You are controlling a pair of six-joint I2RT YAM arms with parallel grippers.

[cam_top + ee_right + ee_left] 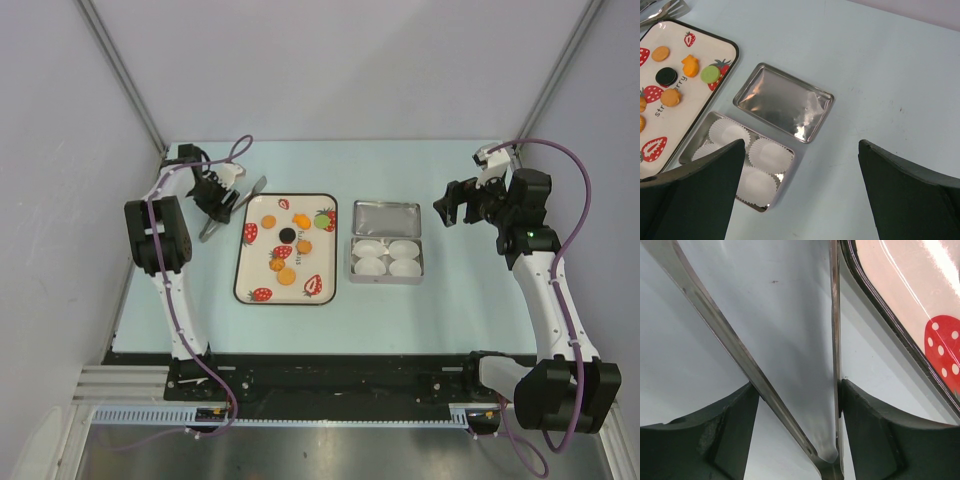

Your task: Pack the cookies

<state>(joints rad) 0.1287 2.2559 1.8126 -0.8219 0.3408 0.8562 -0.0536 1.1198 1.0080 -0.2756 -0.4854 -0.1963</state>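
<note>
Cookies (287, 236) — one black, the others orange — are lying loose on the strawberry-print tray (255, 262), left of centre on the table (450, 300). A green disc (322, 215) is sitting near the tray's far right corner.

Tin (387, 281): standing open just right of the tray, holding four white paper cups (372, 248). No cookie is sitting in any cup. Its lid (386, 217) is lying inside-up against the tin's far side.

Left gripper (213, 208): hanging over the table beside the tray's far left corner and gripping metal tongs (245, 195) — both fingers (740, 430) are pressing on the spread tong arms.

Right gripper (447, 207): hovering to the right of the tin, with its jaws spread wide and holding nothing.
</note>
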